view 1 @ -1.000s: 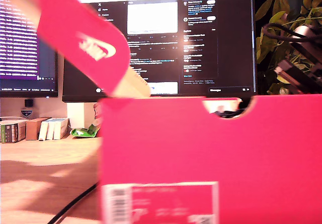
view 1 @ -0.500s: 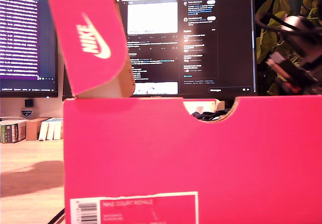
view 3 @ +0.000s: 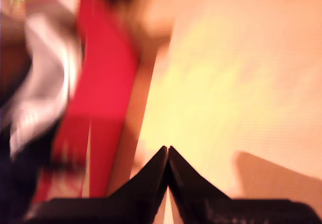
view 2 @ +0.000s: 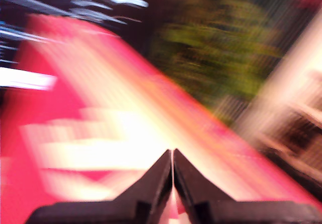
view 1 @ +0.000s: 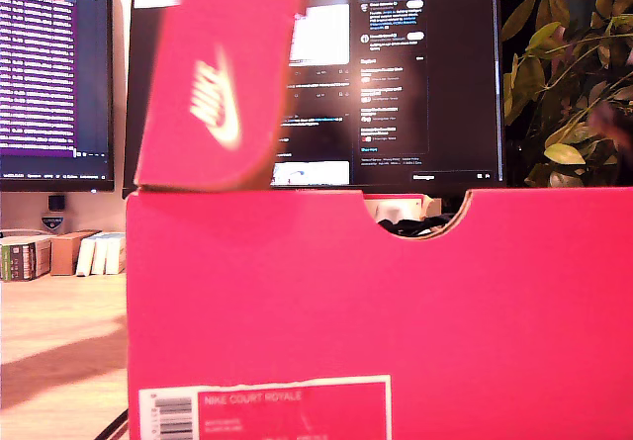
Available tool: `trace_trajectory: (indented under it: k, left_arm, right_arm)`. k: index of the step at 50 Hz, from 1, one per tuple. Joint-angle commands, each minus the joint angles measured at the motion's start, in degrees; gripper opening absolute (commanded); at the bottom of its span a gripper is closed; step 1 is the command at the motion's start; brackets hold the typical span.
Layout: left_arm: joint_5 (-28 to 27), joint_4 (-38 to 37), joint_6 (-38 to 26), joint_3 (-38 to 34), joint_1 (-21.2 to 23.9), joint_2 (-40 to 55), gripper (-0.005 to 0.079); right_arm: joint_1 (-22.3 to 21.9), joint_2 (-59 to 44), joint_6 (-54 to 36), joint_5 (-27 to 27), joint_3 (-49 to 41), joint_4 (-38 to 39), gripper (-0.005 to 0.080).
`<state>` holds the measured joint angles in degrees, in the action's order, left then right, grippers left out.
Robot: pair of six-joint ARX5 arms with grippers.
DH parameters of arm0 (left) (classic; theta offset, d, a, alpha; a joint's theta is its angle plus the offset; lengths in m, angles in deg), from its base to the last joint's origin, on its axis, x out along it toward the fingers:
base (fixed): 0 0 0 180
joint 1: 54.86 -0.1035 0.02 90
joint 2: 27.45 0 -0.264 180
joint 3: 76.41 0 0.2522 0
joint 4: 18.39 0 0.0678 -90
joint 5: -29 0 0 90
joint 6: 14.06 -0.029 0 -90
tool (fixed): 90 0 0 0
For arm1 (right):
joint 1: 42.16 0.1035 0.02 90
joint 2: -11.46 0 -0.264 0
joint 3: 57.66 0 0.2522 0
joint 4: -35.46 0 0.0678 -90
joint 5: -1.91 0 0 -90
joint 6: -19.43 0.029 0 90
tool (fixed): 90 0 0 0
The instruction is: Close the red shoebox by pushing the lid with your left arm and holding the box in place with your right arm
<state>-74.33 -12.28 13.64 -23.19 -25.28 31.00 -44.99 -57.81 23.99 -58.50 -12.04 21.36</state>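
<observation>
The red shoebox [view 1: 396,302] fills the lower part of the exterior view, its front wall bearing a white barcode label [view 1: 262,410]. Its lid [view 1: 223,74], with a white swoosh logo, stands almost upright above the box's corner toward the exterior view's left. A dark gripper tip shows at the exterior view's top left. My first gripper [view 2: 172,152] is shut with nothing between its fingers, over a blurred red surface [view 2: 100,108] with white patches. My second gripper [view 3: 167,148] is also shut and empty, over bare tabletop [view 3: 241,83] beside the box's red wall [view 3: 103,83].
Two lit monitors [view 1: 396,84] stand behind the box, and a leafy plant [view 1: 569,84] fills the exterior view's right. Small boxes and books [view 1: 59,252] line the desk at the exterior view's left. A black cable [view 1: 119,422] runs under the box corner.
The lid has swung from a low tilt to nearly upright. The box slid toward the exterior view's left, then stopped. The arm seen before the plant has mostly left the exterior view.
</observation>
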Motion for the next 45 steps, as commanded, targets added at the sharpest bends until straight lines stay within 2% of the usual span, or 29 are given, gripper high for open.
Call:
trace_trajectory:
  k: [1, 6, 10, 12, 17, 24, 32, 45]
  left_arm:
    - [-0.98, 1.09, -1.14, 0.46, 0.11, -2.34, -0.0019]
    - [-4.02, -7.23, -1.14, 0.46, -1.42, -2.32, -0.0019]
    - [-5.62, -15.02, -1.27, 0.46, -2.62, -2.29, -0.0019]
    - [-6.01, -18.08, -3.50, 0.46, -2.84, -2.27, -0.0019]
    - [-6.10, -23.23, -5.70, 0.46, -2.84, -2.27, -0.0018]
    - [-6.14, -25.62, -6.86, 0.46, -3.45, -2.27, -0.0018]
    - [-6.32, -25.92, -7.17, 0.46, -3.58, -2.27, -0.0018]
    - [-6.88, -26.27, -7.17, 0.46, -3.58, -2.27, -0.0018]
  right_arm:
    - [-0.35, 0.17, 0.07, 2.69, 1.05, -0.74, -0.0012]
    - [-0.33, 0.17, 1.46, 7.30, 2.40, -2.05, -0.0012]
    - [0.09, 0.17, 3.37, 13.25, 2.91, -2.99, -0.0012]
    - [0.59, 0.17, 4.31, 15.80, 2.91, -3.34, -0.0012]
    - [2.36, 0.17, 4.68, 18.10, 2.91, -6.14, -0.0012]
    - [5.53, -0.07, 2.82, 18.05, 2.91, -10.34, -0.0012]
    - [8.66, -0.11, 2.60, 18.08, 2.91, -10.40, -0.0012]
    - [9.73, -0.11, 2.93, 21.16, 2.91, -10.45, -0.0012]
